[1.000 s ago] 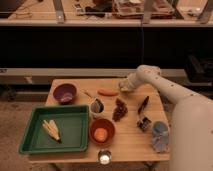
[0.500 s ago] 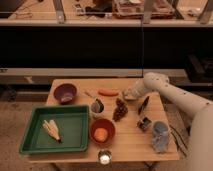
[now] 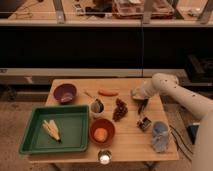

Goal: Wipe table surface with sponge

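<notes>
We make out the sponge [image 3: 135, 93] as the pale pad at the claw, over the back right of the bench [image 3: 127, 145]. We can't tell if the claw [image 3: 143, 106] is open or closed, so we can't say if we're past the grab step. The next move needs the claw on that pad, clear of the carrot [image 3: 107, 92].

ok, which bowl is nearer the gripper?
The orange bowl near the front edge, not the purple bowl at back left. The gripper is over the right side of the table.
</notes>
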Available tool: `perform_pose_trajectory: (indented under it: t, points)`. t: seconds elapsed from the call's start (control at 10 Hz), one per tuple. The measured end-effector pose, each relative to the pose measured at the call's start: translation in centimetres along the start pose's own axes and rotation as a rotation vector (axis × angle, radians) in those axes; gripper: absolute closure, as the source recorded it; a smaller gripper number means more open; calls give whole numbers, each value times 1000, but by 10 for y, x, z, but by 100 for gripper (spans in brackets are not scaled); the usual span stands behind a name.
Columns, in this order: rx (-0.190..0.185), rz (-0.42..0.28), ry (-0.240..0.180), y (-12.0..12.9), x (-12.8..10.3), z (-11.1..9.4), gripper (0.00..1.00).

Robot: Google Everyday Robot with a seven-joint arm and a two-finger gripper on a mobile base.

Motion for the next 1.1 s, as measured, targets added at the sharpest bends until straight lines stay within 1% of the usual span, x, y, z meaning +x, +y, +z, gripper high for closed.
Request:
perform_pose_trajectory:
  t: [0.2,0.3,0.4,0.5,0.6,0.7,0.9,1.0,1.1]
  points:
    - [2,-2,8,-27,6,18,100]
    - [-1,0,6,-34,6,27,100]
    - [-8,1,1,-42,4,41,100]
    - [-16,0,-4,-46,1,54,100]
    - [-20,-4,-10,-48,-5,61,100]
    - [-25,-12,-25,-49,-15,69,100]
    - [-27,-51,-56,-48,-33,71,100]
    - [-29,-76,-72,-47,-45,68,100]
    - [-32,-97,-87,-44,-54,60,100]
